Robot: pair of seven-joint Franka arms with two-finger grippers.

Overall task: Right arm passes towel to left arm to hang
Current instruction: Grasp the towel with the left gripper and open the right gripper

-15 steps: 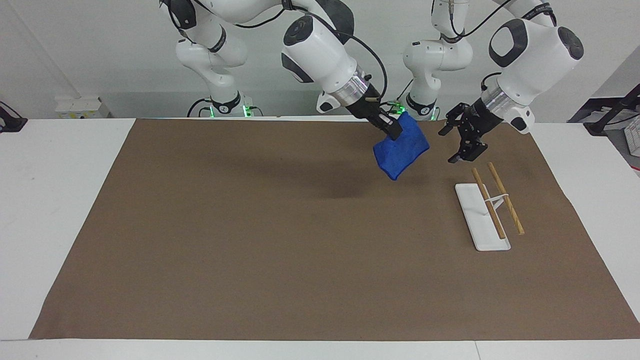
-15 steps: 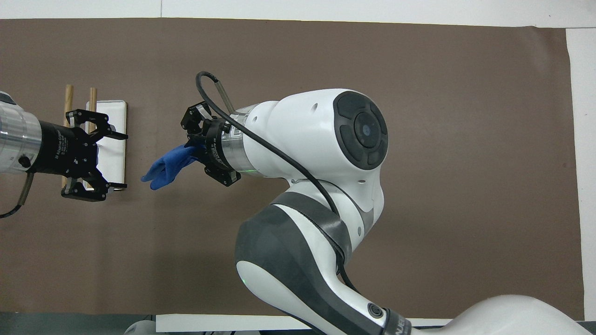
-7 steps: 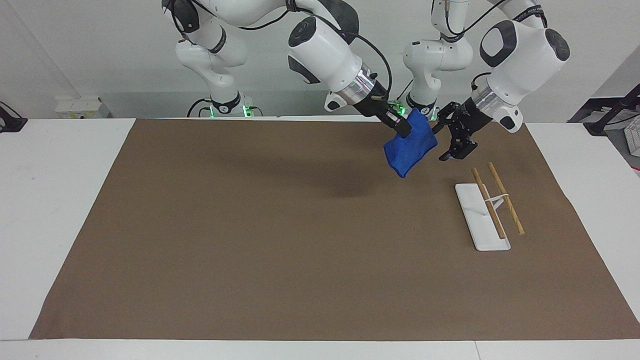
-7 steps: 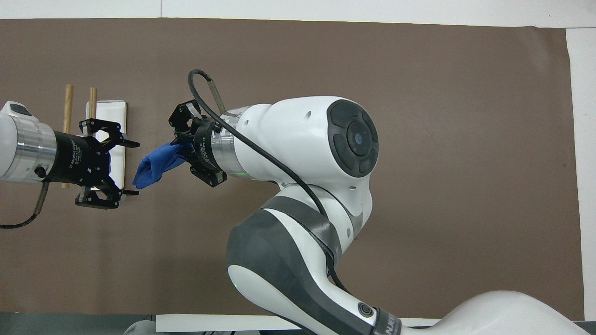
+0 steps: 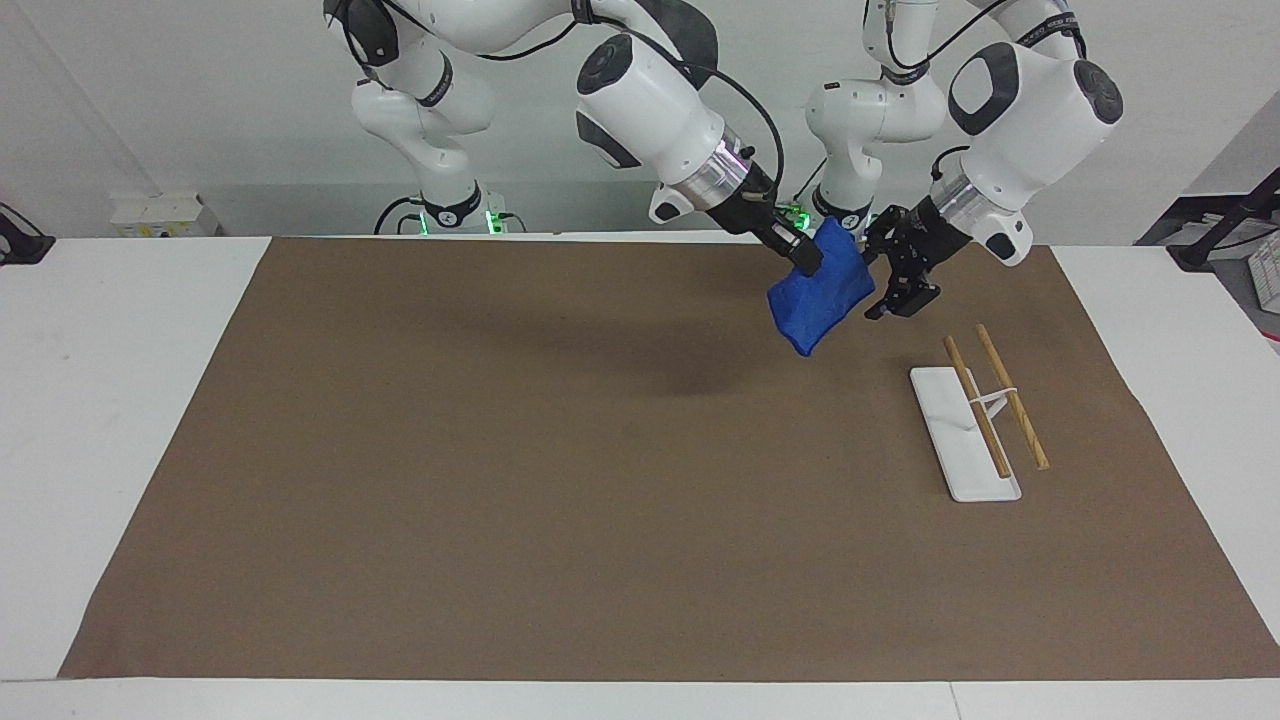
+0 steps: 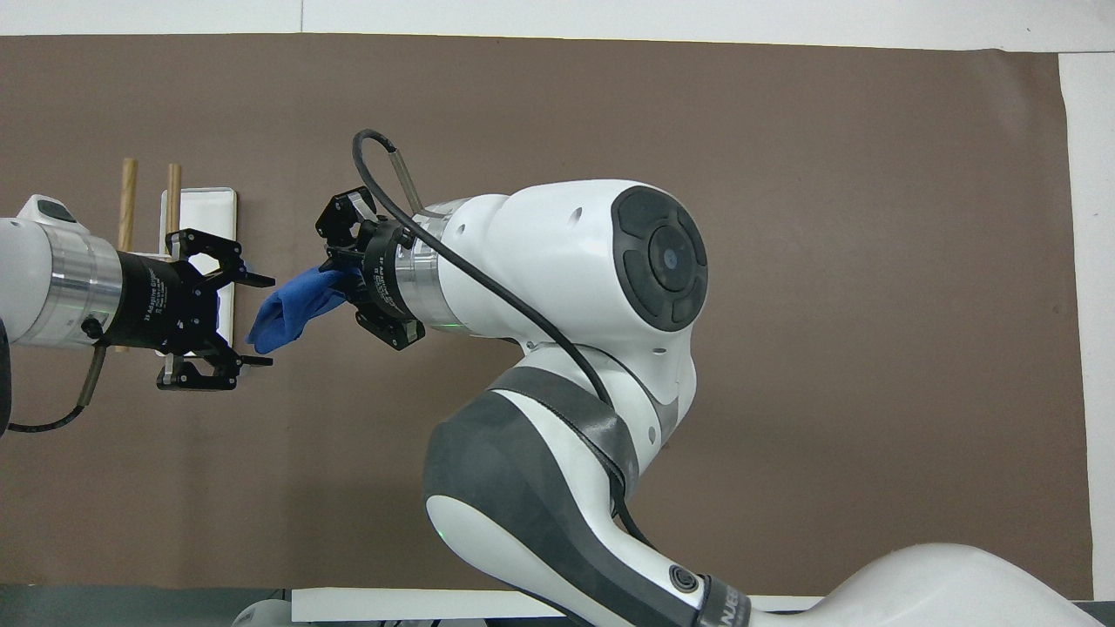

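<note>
So the right arm's tool (image 5: pixel 800 255) is up in the air over the brown mat (image 5: pixel 560 480), toward the left arm's end of the worktop (image 5: pixel 100 400), and it's clamping down on the blue towel (image 5: pixel 822 290). The towel is hanging off it in a bunched, folded lump, clear of the mat, with its lower corner drooping down and casting a shadow on the mat under it. From overhead the towel (image 6: pixel 292 306) is poking out of the right tool (image 6: pixel 353 283) straight toward the left one. The left arm's tool (image 5: pixel 893 285) is sitting right beside the free edge of the towel, also off the mat, with its fingers spread wide apart; overhead you can see the two fingers (image 6: pixel 253 280) of the left tool (image 6: pixel 257 320) sitting either side of the towel's tip, though I can't tell if they're actually touching the cloth. A bit farther from the robots than all that, the little hanging rack is sitting on the mat: a white flat base (image 5: pixel 950 440) with two wooden rods (image 5: pixel 1010 395) held up on a thin white stand, lying roughly parallel. The rack (image 6: pixel 205 213) is partly covered by the left tool in the overhead view.
</note>
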